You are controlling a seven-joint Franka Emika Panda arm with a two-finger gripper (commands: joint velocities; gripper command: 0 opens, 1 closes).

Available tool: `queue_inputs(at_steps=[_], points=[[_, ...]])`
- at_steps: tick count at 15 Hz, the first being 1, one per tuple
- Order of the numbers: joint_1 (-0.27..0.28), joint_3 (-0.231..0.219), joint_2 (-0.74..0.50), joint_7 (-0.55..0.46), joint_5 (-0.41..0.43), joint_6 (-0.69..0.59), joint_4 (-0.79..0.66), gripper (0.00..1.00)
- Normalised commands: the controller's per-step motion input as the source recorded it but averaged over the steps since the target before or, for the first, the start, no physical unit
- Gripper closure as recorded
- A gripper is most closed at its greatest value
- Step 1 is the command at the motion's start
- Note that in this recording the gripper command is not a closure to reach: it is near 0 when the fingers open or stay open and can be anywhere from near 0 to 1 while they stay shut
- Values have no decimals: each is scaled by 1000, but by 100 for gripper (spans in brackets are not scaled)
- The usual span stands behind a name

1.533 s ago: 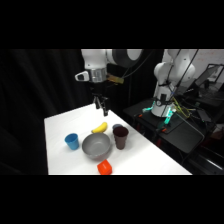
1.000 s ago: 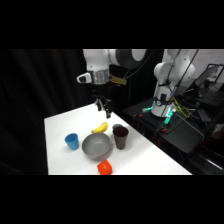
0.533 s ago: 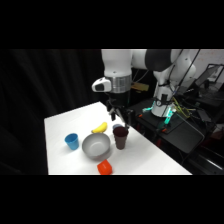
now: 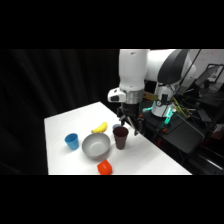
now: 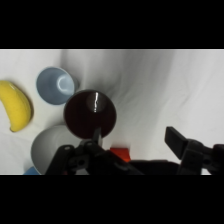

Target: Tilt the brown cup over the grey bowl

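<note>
From the side, the end effector hangs over the upright brown cup, which stands just beside the grey bowl near the table's middle. A banana lies behind the bowl.

From the wrist, the fingers are spread wide and hold nothing; the cup sits by one finger.

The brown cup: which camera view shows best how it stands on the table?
The side view: the brown cup stands upright beside the grey bowl, its whole wall visible. The wrist view looks down into its dark mouth only.
</note>
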Motion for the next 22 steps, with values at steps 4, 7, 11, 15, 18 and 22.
queue_inputs(at_steps=[4,7,11,15,18,22], points=[[-51,-35,-5,15,-57,342,-134,0],[-62,-38,219,-115,43,424,26,0],[-56,-28,282,-166,81,255,122,0],[-7,-13,177,-81,43,41,141,100],[33,-11,17,-20,1,-49,86,100],[35,-24,-89,-9,-29,-110,47,100]])
